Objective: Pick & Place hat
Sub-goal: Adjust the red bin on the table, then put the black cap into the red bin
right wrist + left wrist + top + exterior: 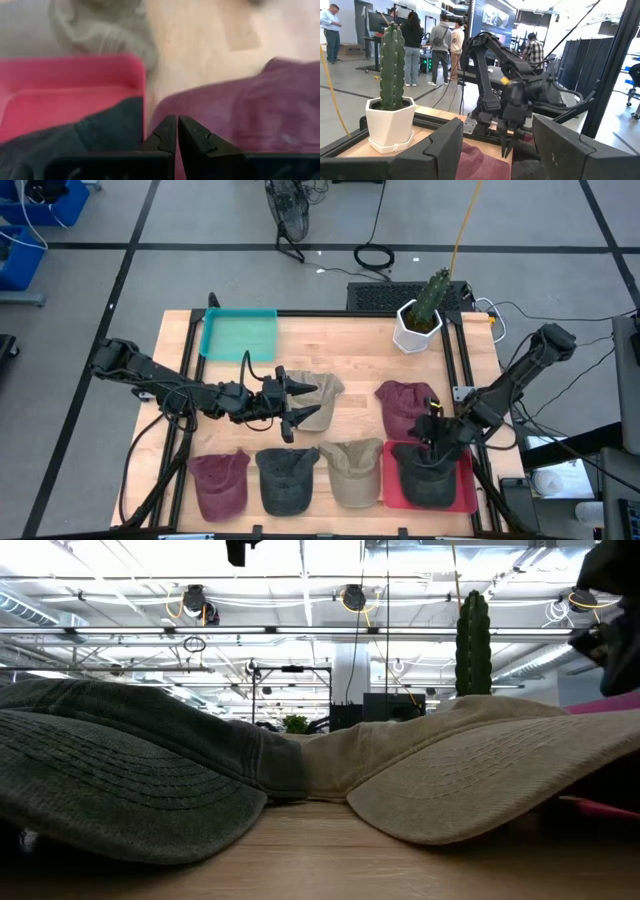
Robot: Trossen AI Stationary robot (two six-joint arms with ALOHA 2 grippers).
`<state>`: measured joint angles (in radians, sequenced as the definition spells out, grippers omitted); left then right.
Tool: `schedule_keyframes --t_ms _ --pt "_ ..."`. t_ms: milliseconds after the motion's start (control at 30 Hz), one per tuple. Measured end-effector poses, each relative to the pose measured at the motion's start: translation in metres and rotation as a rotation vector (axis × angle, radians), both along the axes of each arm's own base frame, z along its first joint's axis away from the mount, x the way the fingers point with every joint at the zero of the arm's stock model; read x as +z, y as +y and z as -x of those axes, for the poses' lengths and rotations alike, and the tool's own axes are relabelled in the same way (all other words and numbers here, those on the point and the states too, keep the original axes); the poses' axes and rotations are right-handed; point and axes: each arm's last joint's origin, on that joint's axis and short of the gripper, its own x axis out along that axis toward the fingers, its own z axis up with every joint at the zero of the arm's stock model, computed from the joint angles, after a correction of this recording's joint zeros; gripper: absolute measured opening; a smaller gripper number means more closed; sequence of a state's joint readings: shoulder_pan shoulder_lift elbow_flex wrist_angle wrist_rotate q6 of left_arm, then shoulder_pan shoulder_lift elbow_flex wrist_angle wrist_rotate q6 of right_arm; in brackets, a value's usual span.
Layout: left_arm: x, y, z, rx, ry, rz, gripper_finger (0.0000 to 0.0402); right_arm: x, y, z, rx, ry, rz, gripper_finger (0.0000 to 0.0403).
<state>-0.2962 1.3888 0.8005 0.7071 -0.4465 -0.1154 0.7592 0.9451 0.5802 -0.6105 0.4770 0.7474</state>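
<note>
Left gripper (300, 402) spread over beige hat (318, 398); it points level, not down at the crown; right gripper (437, 435) pressed together.

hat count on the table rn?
6. Front row: maroon hat, dark grey hat, tan hat, black hat in the red tray. Mid-table: beige hat, second maroon hat. None visibly hidden.

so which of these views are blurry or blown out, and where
Right wrist view: soft throughout, the red tray and maroon hat smeared, only the shut right pincer fairly crisp. Low view: the near dark hat and tan hat fill the frame, ceiling lights glaring white behind. Left wrist view: the cactus is sharp, the near fingers soft. High view: evenly lit.
</note>
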Motion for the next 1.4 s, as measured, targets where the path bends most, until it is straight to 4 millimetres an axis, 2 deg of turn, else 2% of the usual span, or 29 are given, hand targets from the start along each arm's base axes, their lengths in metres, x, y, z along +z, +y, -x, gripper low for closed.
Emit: schedule_keyframes --t_ms 300,467,600,1067,1267,1400 --pt "0.0 0.0 0.0 0.0 0.0 0.001 0.0239 -0.03 -0.008 0.008 -0.018 0.082 -0.027 0.0008" --pt "0.0 0.0 0.0 0.0 0.0 0.001 0.0239 -0.037 -0.005 0.008 0.03 0.093 -0.115 0.0008" --pt "0.0 0.0 0.0 0.0 0.001 0.0 0.0239 -0.036 -0.001 0.006 0.074 0.091 -0.177 0.0008" --pt "-0.001 0.0 0.0 0.0 0.009 -0.002 0.0239 -0.032 -0.001 0.006 0.092 0.054 -0.173 0.0008" --pt "-0.009 -0.002 0.0 -0.006 0.094 -0.03 0.0239 -0.015 0.003 0.001 0.172 -0.117 -0.23 0.0008" --pt "-0.013 -0.007 0.001 -0.024 0.136 -0.049 0.0239 0.001 0.002 -0.002 0.235 -0.297 -0.167 0.0008"
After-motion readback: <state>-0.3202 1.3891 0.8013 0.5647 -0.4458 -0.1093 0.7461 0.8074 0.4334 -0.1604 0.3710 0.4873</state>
